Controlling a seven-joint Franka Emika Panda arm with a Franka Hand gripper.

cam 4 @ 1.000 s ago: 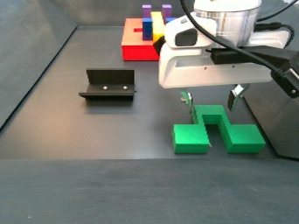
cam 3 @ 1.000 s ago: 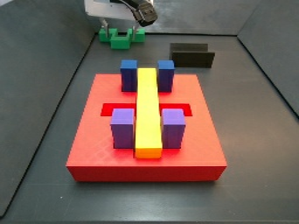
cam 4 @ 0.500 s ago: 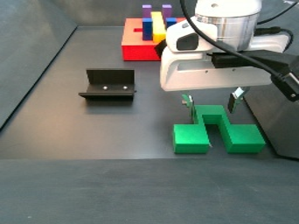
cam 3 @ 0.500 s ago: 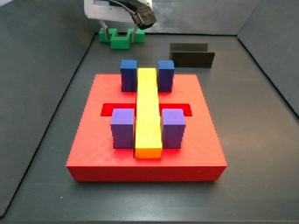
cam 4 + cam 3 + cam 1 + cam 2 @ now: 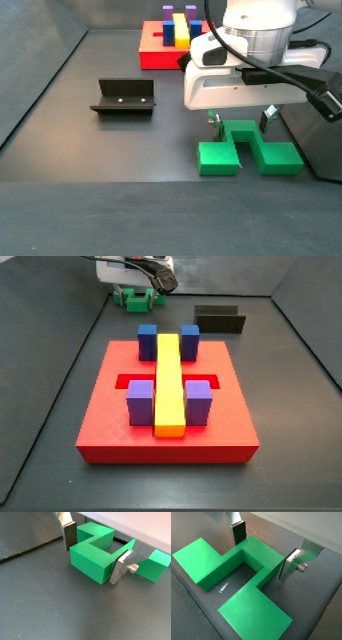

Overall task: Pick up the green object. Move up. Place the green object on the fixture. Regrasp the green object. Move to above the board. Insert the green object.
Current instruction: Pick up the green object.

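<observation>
— Starting with the green object (image 5: 249, 146): where does it lie?

— Flat on the dark floor (image 5: 80, 205) at the end of the enclosure away from the board (image 5: 168, 406), close to a wall (image 5: 327, 140). In a side view the fixture (image 5: 123, 98) stands well apart from it across open floor.

— And the gripper (image 5: 242, 117)?

— Over the piece's middle block. Against the side view from a second ago it has come down a little; the fingers (image 5: 214, 119) now reach lower beside that block. In both wrist views the silver plates with dark pads (image 5: 67, 533) stand on either side of the middle section with a sliver of gap showing at each pad (image 5: 292, 562), so the jaws are spread and not yet pressing on the plastic.

— What does that mean for the task?

— I judge the first step, the pick-up, to be in hand: the descent looks nearly done and closing would come next. The piece has not shifted.

— Room to move?

— Straight up is free. The wall beside the piece is the tight side, so I would keep any sideways travel toward the open floor by the fixture. The board, with its yellow bar (image 5: 168, 381) and the blue and purple blocks (image 5: 199, 399), lies at the other end with bare floor between.
</observation>
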